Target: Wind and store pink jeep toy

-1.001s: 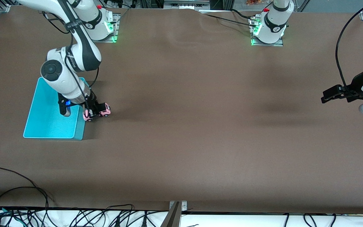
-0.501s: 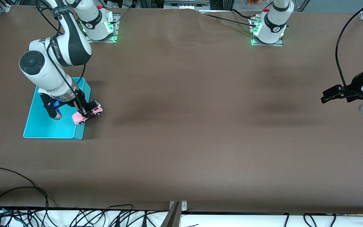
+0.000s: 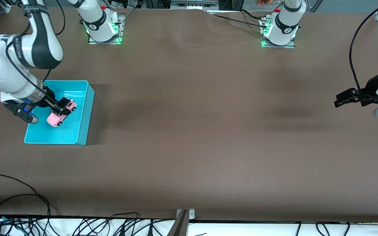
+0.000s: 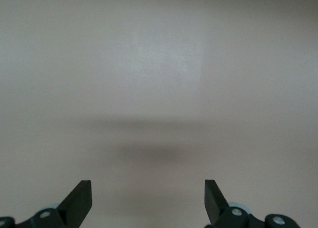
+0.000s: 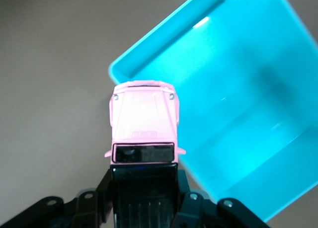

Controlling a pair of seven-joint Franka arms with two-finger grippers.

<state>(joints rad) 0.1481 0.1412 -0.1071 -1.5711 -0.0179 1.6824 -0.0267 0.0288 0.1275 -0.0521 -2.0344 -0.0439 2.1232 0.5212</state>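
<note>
The pink jeep toy (image 3: 59, 115), boxy with a black roof over its rear, hangs in my right gripper (image 3: 65, 109), which is shut on its black rear. In the front view it is held in the air over the open cyan bin (image 3: 84, 111), about level. In the right wrist view the jeep (image 5: 144, 121) points away from the camera, with the cyan bin (image 5: 149, 64) below and beside it. My left gripper (image 3: 340, 100) is open and empty, waiting over the bare table at the left arm's end; its fingertips (image 4: 79, 198) show over plain brown cloth.
The brown cloth-covered table (image 3: 192, 131) spreads wide between the bin and the left arm. Cables (image 3: 28, 209) lie along the table's edge nearest the front camera. Both arm bases (image 3: 102, 24) stand at the edge farthest from it.
My right arm has lifted the jeep from beside the bin's wall and carried it over the bin's inside. The left arm has not moved.
</note>
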